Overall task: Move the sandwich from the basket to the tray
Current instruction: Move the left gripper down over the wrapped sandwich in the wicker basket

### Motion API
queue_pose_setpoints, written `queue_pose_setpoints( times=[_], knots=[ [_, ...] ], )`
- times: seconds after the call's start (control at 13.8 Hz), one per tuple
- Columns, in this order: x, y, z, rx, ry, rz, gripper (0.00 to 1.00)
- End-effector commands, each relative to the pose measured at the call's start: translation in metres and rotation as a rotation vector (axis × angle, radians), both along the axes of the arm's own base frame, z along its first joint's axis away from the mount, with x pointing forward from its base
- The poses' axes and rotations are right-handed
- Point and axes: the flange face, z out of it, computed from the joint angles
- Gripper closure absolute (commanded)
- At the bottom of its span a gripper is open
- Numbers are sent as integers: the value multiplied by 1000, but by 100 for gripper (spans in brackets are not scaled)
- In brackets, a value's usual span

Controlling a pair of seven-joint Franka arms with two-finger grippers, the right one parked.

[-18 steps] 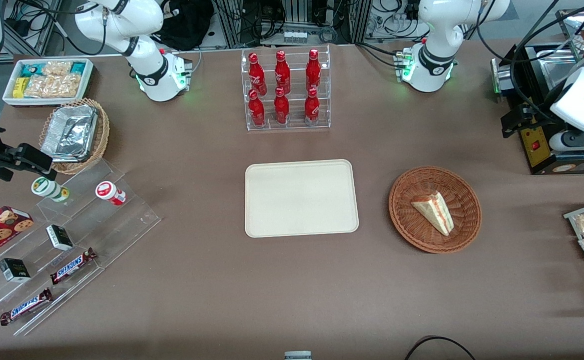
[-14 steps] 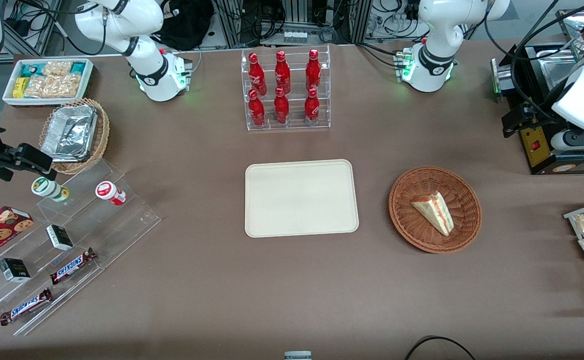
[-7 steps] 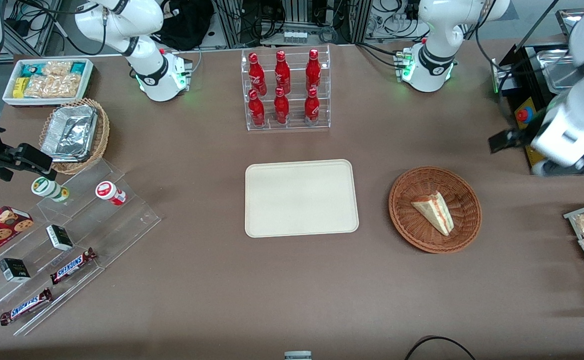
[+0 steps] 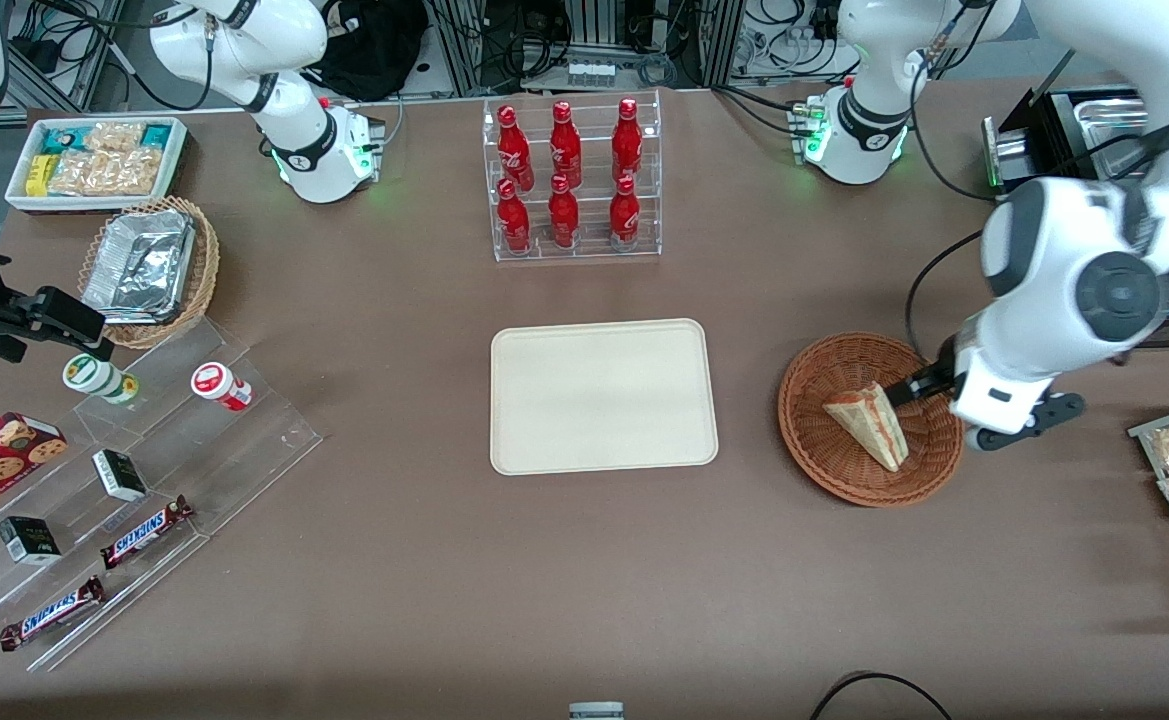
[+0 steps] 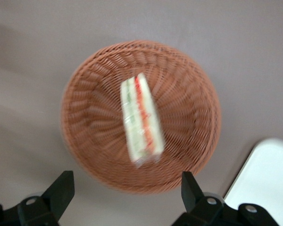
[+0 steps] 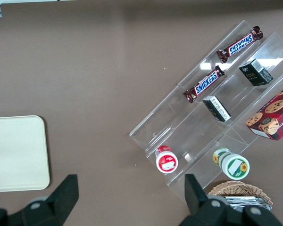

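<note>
Tray point(image 4: 604, 396) sits bare mid-table, at 9 o'clock from basket point(image 4: 824, 470). Sandwich point(image 4: 869, 424) lies on its side in the basket centre, filling edge up. Gripper point(image 5: 127, 195) hovers above the basket, jaws wide, holding nothing, likely lined up to straddle the wedge.

Front overhead; wrist cameras face down, nearer

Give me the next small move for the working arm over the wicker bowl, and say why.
Probably a straight descent. The gripper hangs above the basket with its fingers open wide and nothing between them, and the sandwich lies untouched in the basket. Lowering until the fingers straddle the wedge's bread faces seems the sensible step before closing. The tray is bare.
</note>
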Motion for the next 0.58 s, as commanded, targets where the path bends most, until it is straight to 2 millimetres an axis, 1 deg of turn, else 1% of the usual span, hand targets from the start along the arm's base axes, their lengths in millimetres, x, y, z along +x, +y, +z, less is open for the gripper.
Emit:
queue_pose_setpoints(
  times=[0.0, 0.15, 0.22, 0.36, 0.51],
  knots=[
    [-23, -7, -43, 0, -85, 156, 0],
    [-33, -7, -75, -12, -86, 187, 0],
    [-36, -6, -87, -14, -79, 188, 0],
    [-40, -4, -109, -18, -71, 185, 0],
    [-39, 1, -127, -24, -71, 192, 0]
  ],
)
